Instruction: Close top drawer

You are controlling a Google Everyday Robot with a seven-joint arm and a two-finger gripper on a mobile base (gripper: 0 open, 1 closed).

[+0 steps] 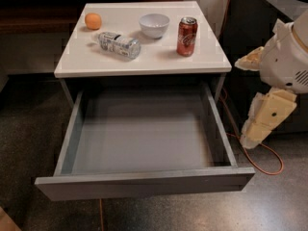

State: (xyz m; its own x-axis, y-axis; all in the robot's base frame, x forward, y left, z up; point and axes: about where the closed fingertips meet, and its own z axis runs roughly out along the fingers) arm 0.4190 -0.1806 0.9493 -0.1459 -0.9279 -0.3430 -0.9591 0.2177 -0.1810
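four things sit on the white counter (144,62): an orange (93,20) at the back left, a clear plastic bottle (119,44) lying on its side just in front of it, a white bowl (154,25) upright near the back middle, and a red soda can (186,36) standing upright to the right of the bowl. all four are apart from one another.

below the counter the top drawer (144,186) is pulled far out toward the camera. its plain grey front panel runs across the lower part of the view, with no handle showing, and its blue-grey inside is in full sight with nothing lying in it. the drawer's side walls run back under the counter's front edge.

at the right of the drawer, apart from it, the robot's arm (288,57) comes in from the right edge: a rounded white section above and a cream-coloured section below it, angled down and to the left. the gripper (252,136) is at the lower end of that cream part, beside the drawer's right wall and not touching it; it is fully open.

an orange cable (269,170) loops on the dark speckled floor (29,143) under the arm.
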